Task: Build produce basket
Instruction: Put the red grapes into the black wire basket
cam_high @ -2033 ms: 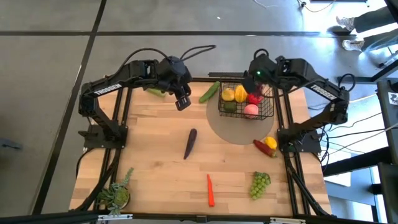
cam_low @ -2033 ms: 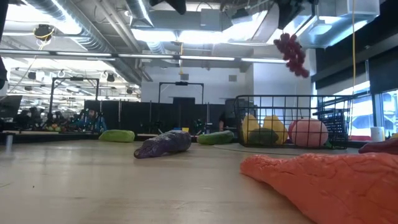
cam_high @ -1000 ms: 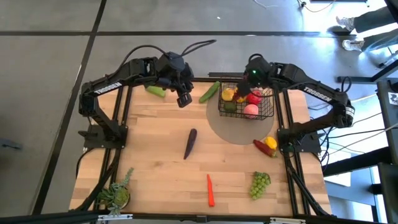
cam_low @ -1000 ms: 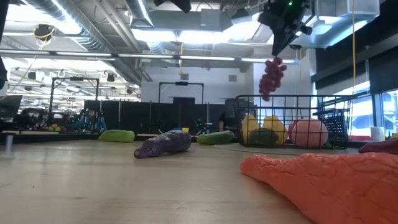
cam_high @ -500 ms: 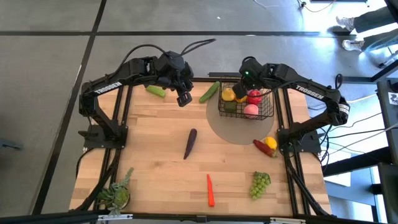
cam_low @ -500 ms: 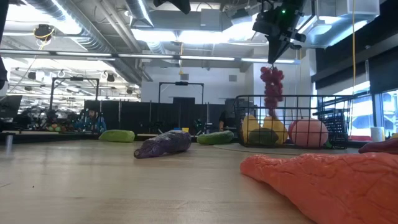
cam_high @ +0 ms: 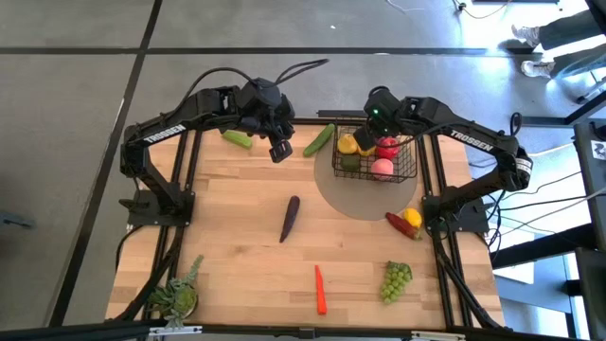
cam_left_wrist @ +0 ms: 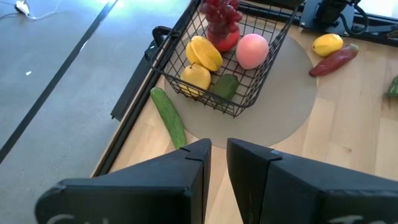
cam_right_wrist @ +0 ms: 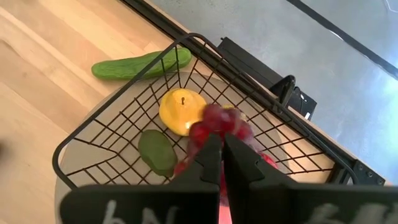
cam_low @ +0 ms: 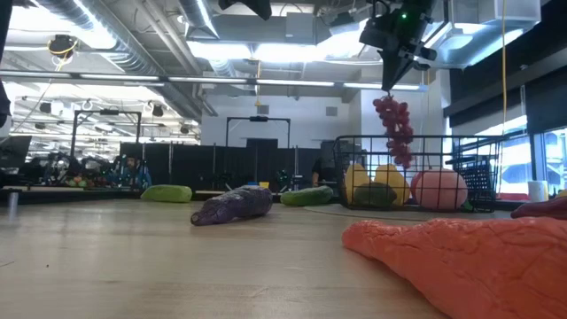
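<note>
Across the middle of the bench wood lies bare between the eggplant, the carrot near the front edge and the green grapes at the front right. At the far right, the basket sits on a round grey mat, holding yellow pieces, an avocado and a pink peach; a cucumber lies just beside its left wall. A red pepper and lemon rest at the right edge. "TROSSEN" reads on both arms. The right gripper hangs above the basket, fingers clenched on the stem of the dark red grapes, which dangle over its rim. The left gripper hovers over the far bench left of the cucumber, angled down, fingers nearly together with a slim gap and grasping nothing.
</note>
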`<state>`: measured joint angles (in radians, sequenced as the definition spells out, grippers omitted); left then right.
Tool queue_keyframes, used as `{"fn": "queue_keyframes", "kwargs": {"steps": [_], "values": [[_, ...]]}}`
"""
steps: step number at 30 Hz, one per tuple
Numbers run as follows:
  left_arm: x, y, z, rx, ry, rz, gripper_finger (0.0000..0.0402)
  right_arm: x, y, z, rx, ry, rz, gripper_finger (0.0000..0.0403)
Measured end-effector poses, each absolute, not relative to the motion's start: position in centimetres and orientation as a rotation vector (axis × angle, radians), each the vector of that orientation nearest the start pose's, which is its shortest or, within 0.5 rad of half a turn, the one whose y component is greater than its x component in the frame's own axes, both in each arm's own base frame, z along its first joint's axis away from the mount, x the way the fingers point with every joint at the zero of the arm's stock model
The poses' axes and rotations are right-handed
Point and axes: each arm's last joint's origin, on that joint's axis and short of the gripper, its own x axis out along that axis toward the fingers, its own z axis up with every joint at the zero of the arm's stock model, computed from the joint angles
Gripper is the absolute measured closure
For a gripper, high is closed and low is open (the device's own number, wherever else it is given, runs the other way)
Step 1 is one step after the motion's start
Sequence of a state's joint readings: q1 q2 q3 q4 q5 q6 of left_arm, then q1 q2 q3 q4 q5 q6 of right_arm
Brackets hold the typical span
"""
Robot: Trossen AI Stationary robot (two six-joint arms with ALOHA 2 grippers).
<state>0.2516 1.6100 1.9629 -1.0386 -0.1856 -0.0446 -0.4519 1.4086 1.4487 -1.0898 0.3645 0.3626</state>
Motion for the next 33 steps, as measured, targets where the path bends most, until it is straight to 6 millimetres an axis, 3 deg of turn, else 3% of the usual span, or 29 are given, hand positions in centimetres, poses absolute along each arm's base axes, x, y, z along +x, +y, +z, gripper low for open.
{"fn": "queue_keyframes", "kwargs": {"steps": [7, 24, 33], "values": [[30.3, 8.3, 44.7, -0.065, 0.681, 0.435, 0.0360, 23.5, -12.5, 34.8, 0.401, 0.932, -0.939, 0.0403], [30.3, 8.3, 44.7, -0.065, 0.681, 0.435, 0.0360, 24.1, -12.2, 26.9, 0.543, 1.000, -0.841, 0.0403], [30.3, 8.3, 44.7, -0.065, 0.681, 0.435, 0.0360, 23.9, -12.0, 26.0, 0.564, 1.026, -0.817, 0.0403]]}}
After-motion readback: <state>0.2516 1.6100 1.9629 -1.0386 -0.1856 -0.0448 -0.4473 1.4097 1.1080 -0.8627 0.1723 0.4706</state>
